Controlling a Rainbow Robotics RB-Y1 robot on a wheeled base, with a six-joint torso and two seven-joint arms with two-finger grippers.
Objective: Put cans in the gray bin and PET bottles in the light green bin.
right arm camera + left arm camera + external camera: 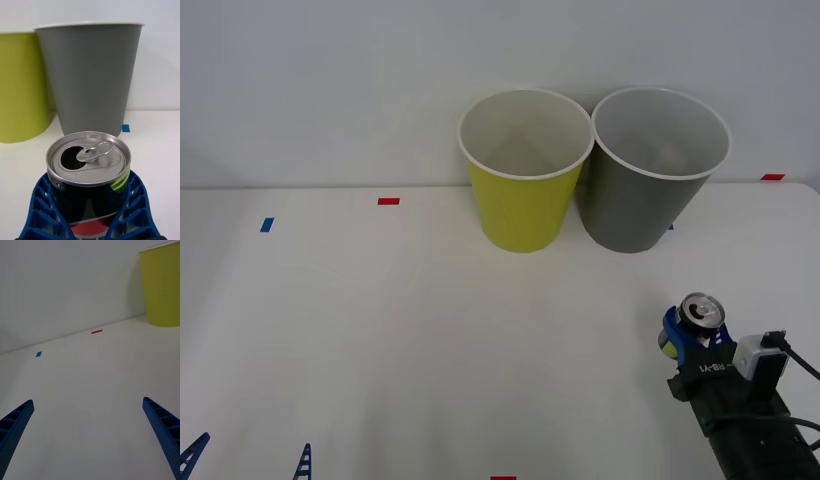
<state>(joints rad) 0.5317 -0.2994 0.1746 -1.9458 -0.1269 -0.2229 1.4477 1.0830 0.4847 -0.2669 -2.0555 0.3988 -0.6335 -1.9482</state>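
Observation:
A small black can with a silver top and pull tab stands upright in my right gripper, whose blue fingers are shut on its sides at the table's right front. The right wrist view has the can close up between the fingers, with the gray bin straight beyond it. The gray bin and the light green bin stand side by side at the back of the table. My left gripper is open at the front left, low over bare table. No PET bottles are in view.
Small red tape marks and a blue one lie on the white table. A white wall rises right behind the bins. Open table stretches between the can and the bins.

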